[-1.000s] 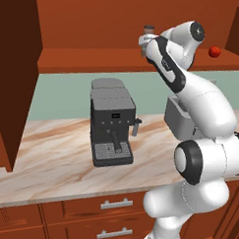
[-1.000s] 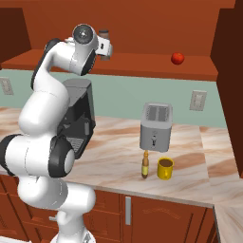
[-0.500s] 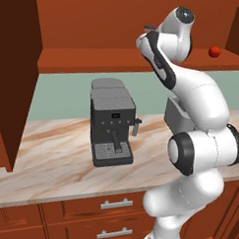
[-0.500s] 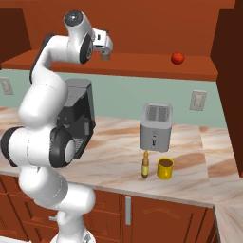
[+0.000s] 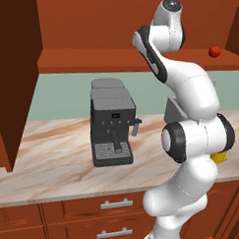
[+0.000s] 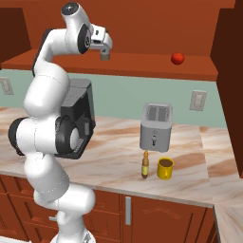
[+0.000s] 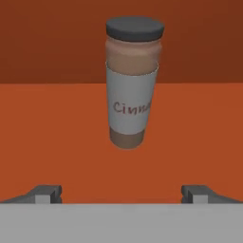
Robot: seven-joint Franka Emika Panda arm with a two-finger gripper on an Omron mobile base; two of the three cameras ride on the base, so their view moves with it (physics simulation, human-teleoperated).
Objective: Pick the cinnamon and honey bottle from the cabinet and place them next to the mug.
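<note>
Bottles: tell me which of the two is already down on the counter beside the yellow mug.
The honey bottle, amber with a yellow pointed cap, stands on the counter just left of the mug. The cinnamon, a grey-labelled shaker with a dark cap, stands on the cabinet shelf before the open gripper.

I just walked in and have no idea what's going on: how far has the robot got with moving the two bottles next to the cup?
About halfway. The honey bottle already stands beside the yellow mug on the counter. The open end effector now faces the cinnamon jar on the cabinet shelf, not touching it. Gripping it and carrying it down to the mug remains.
</note>
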